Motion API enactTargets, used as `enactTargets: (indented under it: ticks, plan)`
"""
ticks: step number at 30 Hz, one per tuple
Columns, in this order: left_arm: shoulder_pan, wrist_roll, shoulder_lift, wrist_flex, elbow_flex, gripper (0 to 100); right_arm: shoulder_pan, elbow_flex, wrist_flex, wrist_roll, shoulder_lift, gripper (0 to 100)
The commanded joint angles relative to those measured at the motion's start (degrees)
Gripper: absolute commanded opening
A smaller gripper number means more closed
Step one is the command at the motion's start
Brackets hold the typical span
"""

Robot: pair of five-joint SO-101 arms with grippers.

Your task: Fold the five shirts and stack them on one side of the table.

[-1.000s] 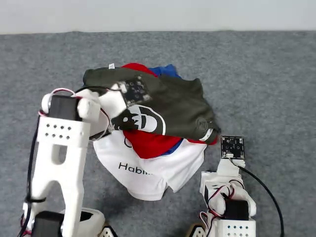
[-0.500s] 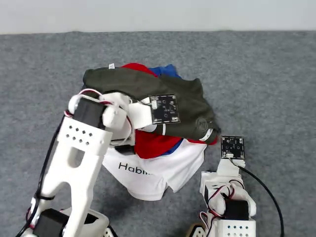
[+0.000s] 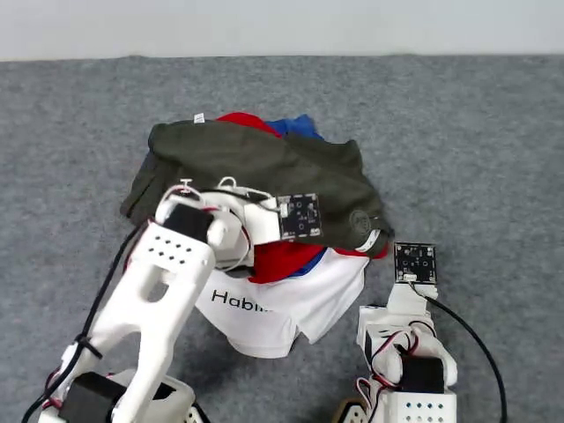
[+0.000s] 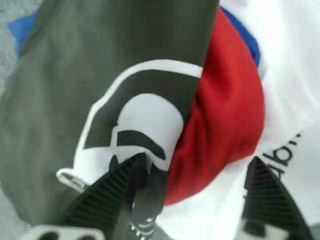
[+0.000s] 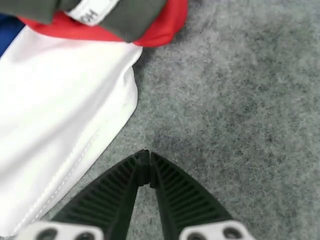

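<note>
Leftmost, the left arm (image 3: 145, 300) is leaning in over the near left part of a loose pile of shirts on the grey worktop (image 3: 476, 141). Its wrist view is showing the left claw (image 4: 197, 159) spread wide just above the pile and holding nothing. One finger (image 4: 115, 195) is hanging over the white print of the dark olive shirt (image 4: 75, 75). The other finger (image 4: 265, 195) is hanging over the white shirt (image 4: 290, 100), and a bulge of the red shirt (image 4: 225, 120) is lying between them.

In the high view the dark olive shirt is lying on top of the heap toward the far side, with a blue shirt (image 3: 298, 125) peeking out behind it. The red shirt is poking out from under its near edge, and the white shirt is spreading out nearest the arms.

To the right, the right arm (image 3: 407, 361) is sitting folded low beside the pile. Its right claw (image 5: 148, 159) is pinched closed on nothing, pointing at bare worktop just beside the white shirt's hem without touching it.
</note>
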Motion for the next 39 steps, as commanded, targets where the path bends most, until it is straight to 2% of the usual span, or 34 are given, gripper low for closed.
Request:
enactTargets:
  ticks: [1, 4, 8, 11, 16, 30, 39]
  plan:
    - [0.0, -0.35, 0.09, -8.18, 5.23, 31, 0.66, 0.79, 0.4, -0.26, -0.4, 0.9]
    - [-0.09, -0.35, 0.0, -13.1, 8.31, 22, 0.66, 0.79, 0.4, -0.26, -0.4, 0.9]
    - [-0.09, -0.26, -0.44, -15.38, 8.48, 0, 0.66, 0.79, 0.4, -0.26, -0.4, 0.9]
    - [-2.11, -0.26, -1.14, -14.33, 7.25, 0, 0.66, 0.79, 0.4, -0.26, -0.4, 0.9]
    - [-9.49, 0.26, -5.27, -11.96, 2.24, 0, 0.66, 0.79, 0.4, -0.26, -0.4, 0.9]
    - [-33.58, 18.81, -17.85, -11.78, -11.56, 0, 0.66, 0.79, 0.4, -0.26, -0.4, 0.9]
    - [-50.64, 20.92, -18.02, -11.78, -17.27, 0, 0.66, 0.79, 0.4, -0.26, -0.4, 0.9]
